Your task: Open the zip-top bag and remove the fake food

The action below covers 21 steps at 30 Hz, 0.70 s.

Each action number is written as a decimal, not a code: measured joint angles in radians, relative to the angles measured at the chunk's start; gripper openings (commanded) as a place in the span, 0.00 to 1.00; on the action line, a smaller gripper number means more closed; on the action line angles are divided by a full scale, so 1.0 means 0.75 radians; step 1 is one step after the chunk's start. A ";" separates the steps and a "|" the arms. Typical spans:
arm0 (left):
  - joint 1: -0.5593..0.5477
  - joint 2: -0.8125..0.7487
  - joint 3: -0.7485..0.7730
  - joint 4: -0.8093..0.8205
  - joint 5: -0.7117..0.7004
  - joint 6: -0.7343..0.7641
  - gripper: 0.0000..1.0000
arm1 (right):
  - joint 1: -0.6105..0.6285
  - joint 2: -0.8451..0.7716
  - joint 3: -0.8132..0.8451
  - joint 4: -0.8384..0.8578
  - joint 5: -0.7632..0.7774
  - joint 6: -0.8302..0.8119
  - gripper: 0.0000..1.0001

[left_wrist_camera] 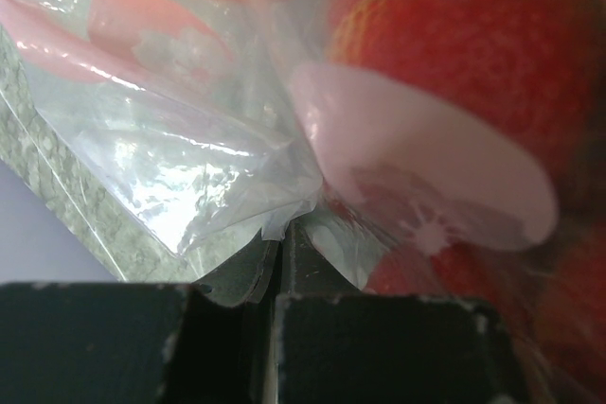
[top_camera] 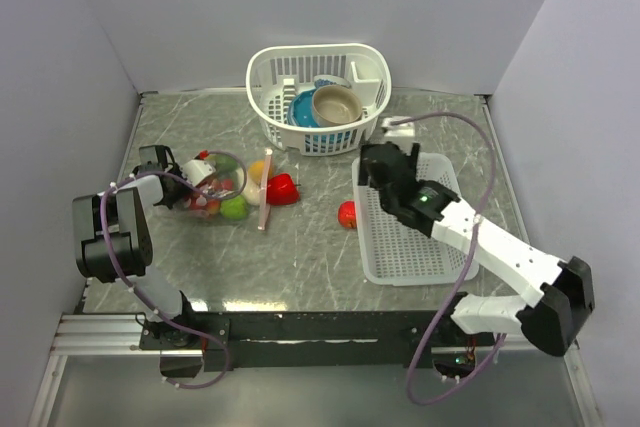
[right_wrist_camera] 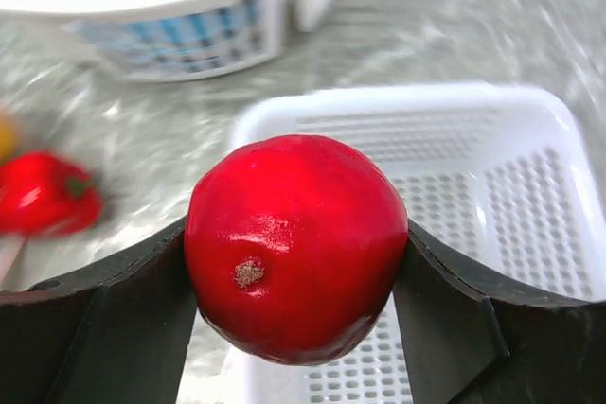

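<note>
The zip-top bag (top_camera: 212, 190) lies on its side at the table's left, with its pink zip strip (top_camera: 264, 197) at the right end. Red, green and orange fake food (top_camera: 233, 207) is inside. A red pepper (top_camera: 283, 189) lies just outside the mouth and a yellow piece (top_camera: 257, 171) just inside it. My left gripper (top_camera: 163, 163) is shut on the bag's clear bottom corner (left_wrist_camera: 284, 219). My right gripper (right_wrist_camera: 294, 238) is shut on a glossy red apple (right_wrist_camera: 294, 243) at the left edge of the flat white tray (right_wrist_camera: 530, 186). The apple also shows in the top view (top_camera: 347, 213).
A white mesh basket (top_camera: 270, 77) at the back centre holds a blue bowl (top_camera: 303, 110) and a tan bowl (top_camera: 336, 104). The flat white perforated tray (top_camera: 415, 247) lies right of centre. Grey walls close in the table on three sides.
</note>
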 measured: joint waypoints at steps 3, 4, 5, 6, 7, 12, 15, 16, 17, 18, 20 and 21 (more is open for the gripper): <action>0.000 0.000 0.000 -0.001 0.000 0.000 0.04 | -0.128 -0.024 -0.090 -0.021 -0.042 0.094 1.00; 0.000 -0.001 0.000 -0.001 0.000 0.000 0.04 | -0.176 -0.014 -0.142 -0.018 -0.073 0.128 1.00; 0.000 -0.001 -0.001 -0.001 0.000 0.000 0.04 | -0.205 -0.005 -0.190 -0.022 -0.096 0.161 1.00; 0.000 -0.001 -0.001 -0.001 0.000 0.000 0.04 | -0.233 0.004 -0.238 -0.031 -0.117 0.174 1.00; 0.000 -0.001 -0.001 -0.001 -0.001 0.001 0.04 | -0.254 0.010 -0.285 -0.037 -0.141 0.186 1.00; 0.000 -0.002 -0.002 -0.003 -0.001 0.005 0.04 | -0.257 -0.006 -0.309 -0.068 -0.214 0.183 1.00; 0.000 -0.002 -0.002 -0.006 -0.001 0.006 0.04 | -0.199 -0.030 -0.240 -0.060 -0.216 0.128 1.00; 0.000 -0.002 -0.002 -0.006 -0.001 0.009 0.05 | -0.156 -0.025 -0.181 -0.062 -0.214 0.093 1.00; 0.000 -0.002 -0.002 -0.006 -0.001 0.010 0.05 | -0.120 -0.016 -0.139 -0.050 -0.223 0.070 1.00; 0.000 -0.002 -0.002 -0.006 -0.001 0.010 0.05 | -0.065 -0.003 -0.091 -0.031 -0.225 0.033 1.00; 0.000 -0.002 -0.001 -0.007 -0.001 0.010 0.04 | 0.048 0.051 -0.001 0.008 -0.230 -0.048 1.00; 0.000 -0.002 -0.001 -0.007 -0.002 0.010 0.04 | 0.123 0.103 0.065 0.015 -0.230 -0.094 1.00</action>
